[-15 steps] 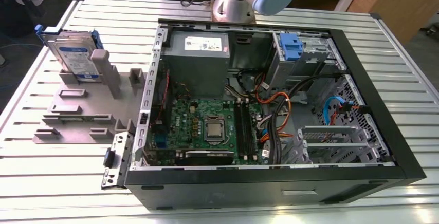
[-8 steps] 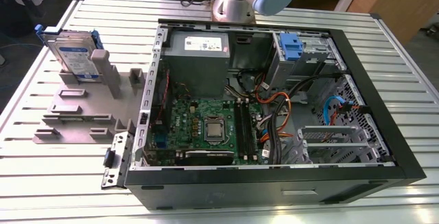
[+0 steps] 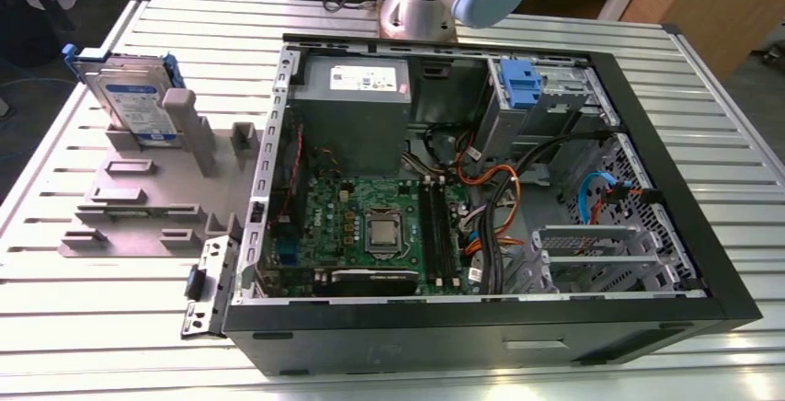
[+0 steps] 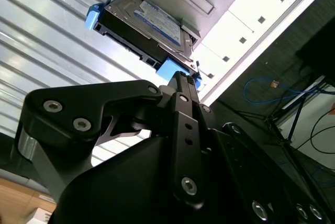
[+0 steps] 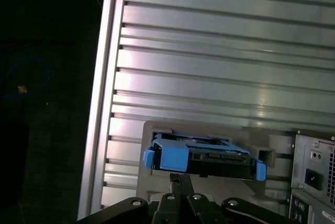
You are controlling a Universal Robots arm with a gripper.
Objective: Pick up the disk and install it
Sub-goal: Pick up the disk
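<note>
In the exterior view, the disk (image 3: 129, 97) is standing on edge in a grey holder (image 3: 135, 203), at ten o'clock from the open computer case (image 3: 723, 291). Its label print is too small to read. In the second wrist view, the gripper (image 4: 183, 80) is hanging pinched together and empty, apart from the disk (image 4: 144, 22) beyond its tips. In the first wrist view, the gripper (image 5: 180, 178) is pointing at the disk (image 5: 201, 156), and the gripper body is cut off.

The disk (image 3: 132, 99) is glossy silver metal in blue plastic; the ribbed table (image 3: 86, 327) is bright metal.

Disk (image 3: 129, 97) top free; post (image 3: 180, 123) adj
</note>
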